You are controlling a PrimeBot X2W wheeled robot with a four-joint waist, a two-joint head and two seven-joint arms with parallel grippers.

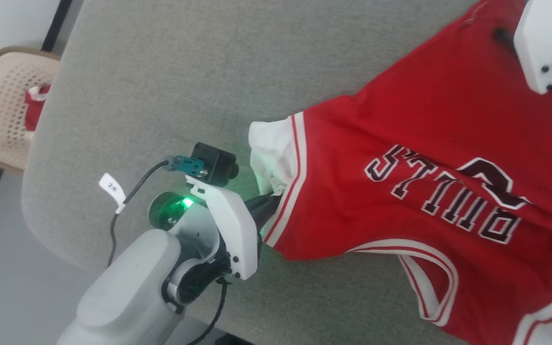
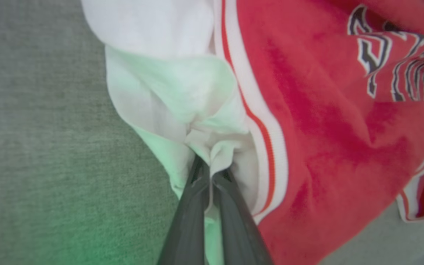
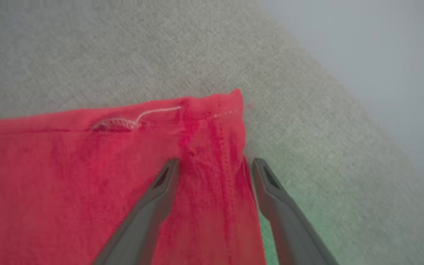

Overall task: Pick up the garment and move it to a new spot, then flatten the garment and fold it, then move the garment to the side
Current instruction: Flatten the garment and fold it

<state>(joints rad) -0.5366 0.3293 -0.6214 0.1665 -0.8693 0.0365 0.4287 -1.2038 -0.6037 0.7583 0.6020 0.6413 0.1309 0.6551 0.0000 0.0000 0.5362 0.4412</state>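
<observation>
The left hand [image 2: 208,173] is clamped shut on the white sleeve [image 2: 168,84] of the jersey [image 1: 400,120], with a fold of cloth pinched in its grip. From that hand the jersey lies spread across the grey surface [image 1: 161,72] toward the right hand [image 3: 215,165]. The right hand is open, its fingers [image 3: 153,206] either side of the bunched red hem corner [image 3: 212,110].
</observation>
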